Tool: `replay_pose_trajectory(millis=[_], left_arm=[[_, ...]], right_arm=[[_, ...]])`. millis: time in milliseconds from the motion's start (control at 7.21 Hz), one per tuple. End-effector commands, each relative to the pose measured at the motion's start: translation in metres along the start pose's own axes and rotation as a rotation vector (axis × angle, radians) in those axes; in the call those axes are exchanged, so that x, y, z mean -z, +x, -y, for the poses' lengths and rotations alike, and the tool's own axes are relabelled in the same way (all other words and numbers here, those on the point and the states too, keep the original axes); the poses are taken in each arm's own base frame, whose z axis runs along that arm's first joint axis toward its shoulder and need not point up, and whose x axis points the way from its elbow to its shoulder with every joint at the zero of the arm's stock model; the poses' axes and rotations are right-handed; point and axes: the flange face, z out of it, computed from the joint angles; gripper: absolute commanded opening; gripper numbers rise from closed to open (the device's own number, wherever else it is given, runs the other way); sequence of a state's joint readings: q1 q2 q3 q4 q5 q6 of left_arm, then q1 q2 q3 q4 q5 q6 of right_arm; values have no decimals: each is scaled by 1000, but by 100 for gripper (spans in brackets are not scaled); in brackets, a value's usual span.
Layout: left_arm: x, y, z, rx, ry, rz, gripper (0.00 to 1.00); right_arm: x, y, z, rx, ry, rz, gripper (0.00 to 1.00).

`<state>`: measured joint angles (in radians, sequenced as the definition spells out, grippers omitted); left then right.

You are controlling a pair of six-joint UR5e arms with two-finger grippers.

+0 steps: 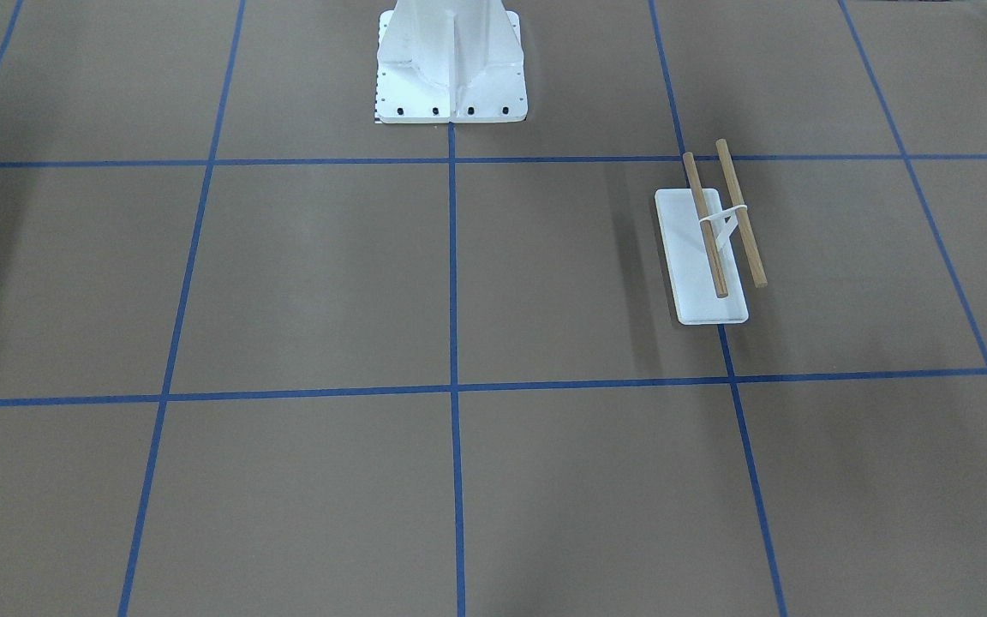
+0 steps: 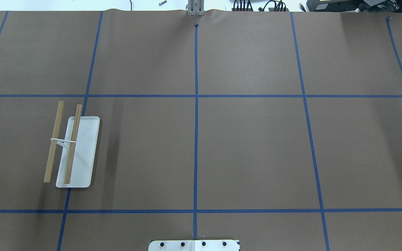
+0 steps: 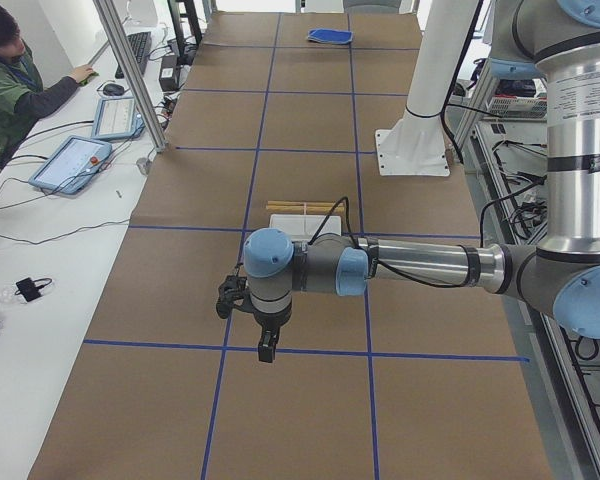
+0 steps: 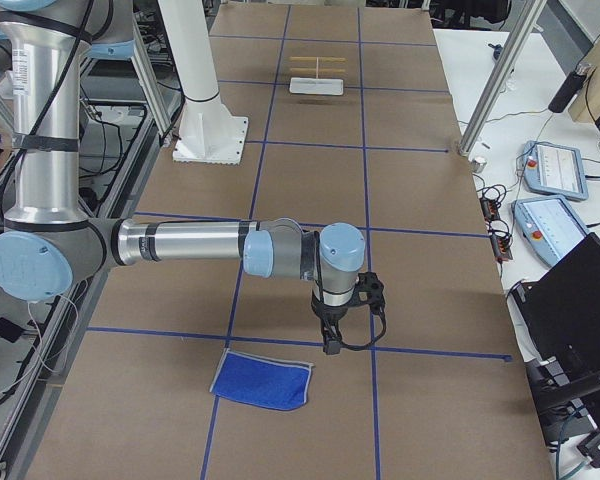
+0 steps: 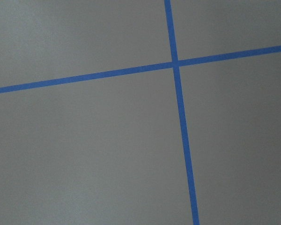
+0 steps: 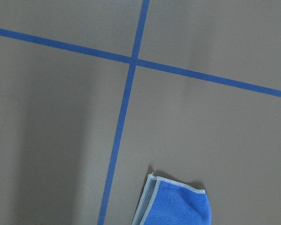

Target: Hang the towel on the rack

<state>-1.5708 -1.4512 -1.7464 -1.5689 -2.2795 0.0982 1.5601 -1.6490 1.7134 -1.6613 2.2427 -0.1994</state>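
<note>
The rack (image 2: 75,150) stands on the table's left half in the overhead view, with a white base and two wooden rods, both bare. It also shows in the front-facing view (image 1: 708,248). The blue towel (image 4: 263,380) lies flat on the table at the robot's far right end, and its corner shows in the right wrist view (image 6: 178,204). My right gripper (image 4: 332,345) hangs above the table just beside the towel and is not touching it. My left gripper (image 3: 267,345) hangs over bare table, short of the rack (image 3: 305,215). I cannot tell whether either gripper is open or shut.
The large white bolted pedestal (image 1: 451,64) stands at the robot's side of the table. An operator (image 3: 20,80) sits at a side bench with tablets (image 3: 75,160) and cables. A metal post (image 4: 495,75) stands at the table's edge. Blue tape lines cross the brown surface.
</note>
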Motion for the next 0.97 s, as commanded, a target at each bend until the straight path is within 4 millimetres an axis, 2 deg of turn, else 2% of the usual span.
replay_pose_trajectory(millis=[0,277,693,832], left_arm=[[0,0,0,-1,1,0,99],[3,2,2,-10,8,2,99],[21,16,12,-40,43,17,99],[31,24,14,-55,64,17,99]], right_arm=[[1,0,1,1,1,0,100],[0,0,0,0,0,0,100],[19,-16,9,40,49,-1,100],[24,-22,15,98,128,-2,100]])
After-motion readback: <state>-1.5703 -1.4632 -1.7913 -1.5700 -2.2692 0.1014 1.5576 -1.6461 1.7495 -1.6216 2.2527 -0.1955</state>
